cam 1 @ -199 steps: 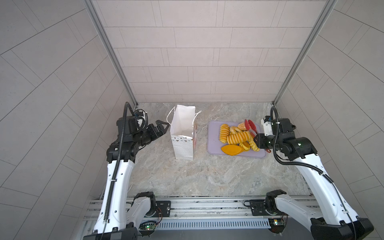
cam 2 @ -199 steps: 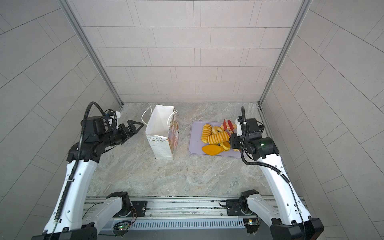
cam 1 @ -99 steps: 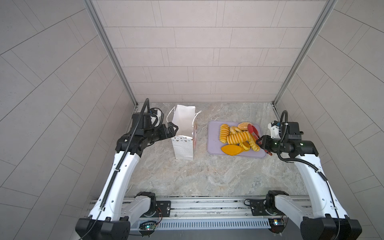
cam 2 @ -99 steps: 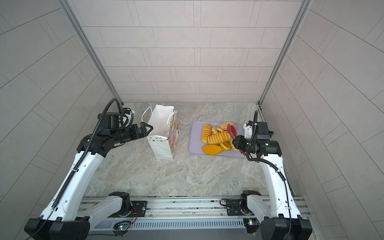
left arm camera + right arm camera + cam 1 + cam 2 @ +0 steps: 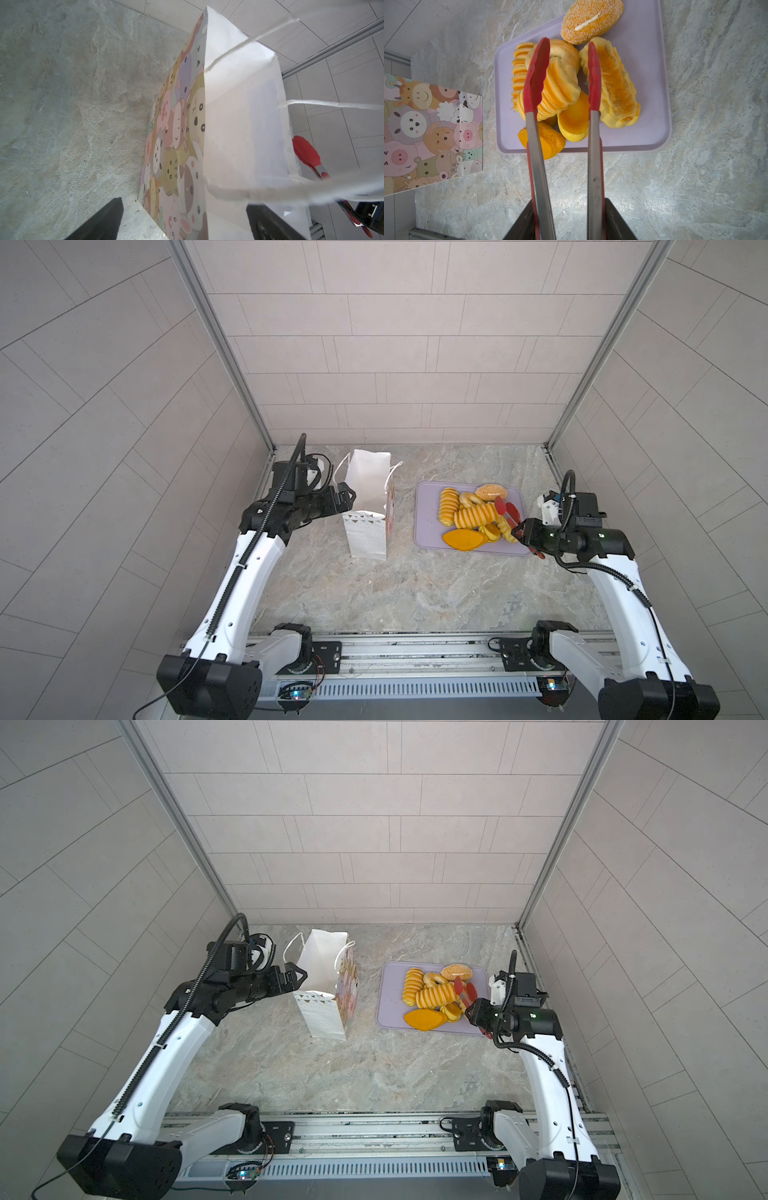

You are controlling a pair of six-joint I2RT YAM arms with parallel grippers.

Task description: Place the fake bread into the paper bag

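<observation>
The bread (image 5: pixel 473 516) lies in a heap on the purple tray (image 5: pixel 426 506), on the right. The bag (image 5: pixel 366 531) stands upright on the left, well apart from the tray. The right gripper (image 5: pixel 521 533) grips the tongs (image 5: pixel 509 510) (red tips apart, over the heap, no bread lifted). The left gripper (image 5: pixel 351 499) is wide open beside the bag, holding nothing.

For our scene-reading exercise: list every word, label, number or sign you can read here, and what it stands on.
None can be read. The paper bag shows only cartoon animal faces, triangles and dots; the tray and tongs show no print.
</observation>
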